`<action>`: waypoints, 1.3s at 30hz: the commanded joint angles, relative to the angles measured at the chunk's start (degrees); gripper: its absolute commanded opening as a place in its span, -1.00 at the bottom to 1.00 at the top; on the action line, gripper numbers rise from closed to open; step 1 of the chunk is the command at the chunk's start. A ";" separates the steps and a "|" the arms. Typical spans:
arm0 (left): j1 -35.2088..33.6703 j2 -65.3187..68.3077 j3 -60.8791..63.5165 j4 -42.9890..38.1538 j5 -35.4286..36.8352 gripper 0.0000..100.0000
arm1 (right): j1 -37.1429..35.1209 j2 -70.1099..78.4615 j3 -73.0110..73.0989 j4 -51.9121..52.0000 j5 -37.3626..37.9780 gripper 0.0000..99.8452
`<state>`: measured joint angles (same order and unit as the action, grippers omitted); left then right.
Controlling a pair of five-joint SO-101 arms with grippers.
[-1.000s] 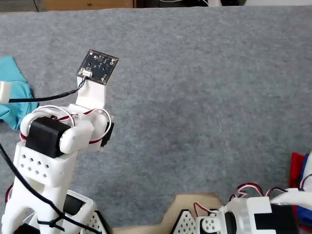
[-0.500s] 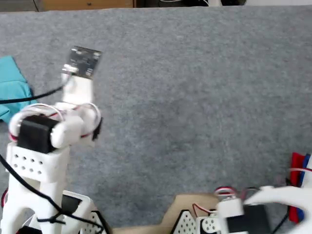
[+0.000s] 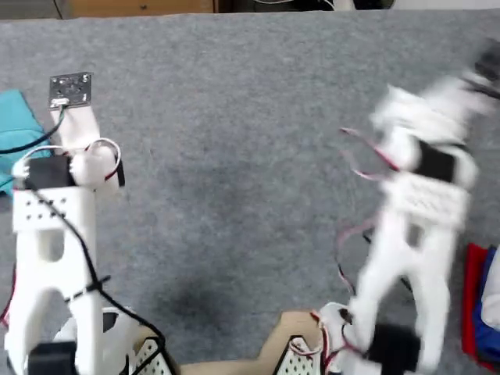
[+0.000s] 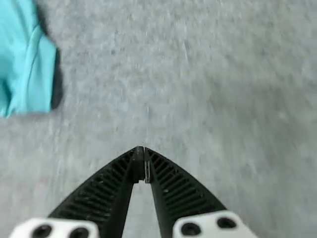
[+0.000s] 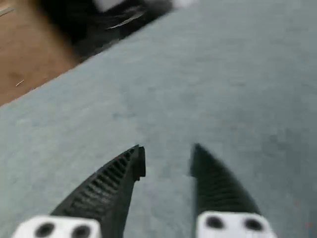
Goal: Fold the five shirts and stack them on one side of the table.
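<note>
A turquoise shirt (image 3: pixel 17 137) lies bunched at the table's left edge, and its corner (image 4: pixel 25 59) shows in the left wrist view. My left gripper (image 4: pixel 140 161) is shut with nothing in it, over bare grey felt just right of that shirt; its arm (image 3: pixel 55 226) stands at the left. The right arm (image 3: pixel 418 211) is raised over the right side of the table. My right gripper (image 5: pixel 168 163) is open above bare felt, holding nothing. A red and blue pile of cloth (image 3: pixel 480 305) sits at the right edge.
Grey felt (image 3: pixel 250 141) covers the table. A wooden edge (image 3: pixel 141 6) runs along the back. The arm bases and a tan board (image 3: pixel 308 324) sit at the front edge. Dark clutter and a wooden cabinet front lie beyond the table in the right wrist view.
The left arm has swung left toward the turquoise shirt. The right arm has risen from the front right corner and swept up over the right side of the table.
</note>
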<state>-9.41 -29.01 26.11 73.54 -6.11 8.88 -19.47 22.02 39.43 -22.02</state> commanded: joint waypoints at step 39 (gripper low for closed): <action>30.07 31.43 20.22 -5.27 -3.16 -0.96 | 14.20 49.89 -33.01 60.40 22.86 -0.99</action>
<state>15.03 7.38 37.19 70.29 -9.27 22.15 32.31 -8.04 98.95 -0.22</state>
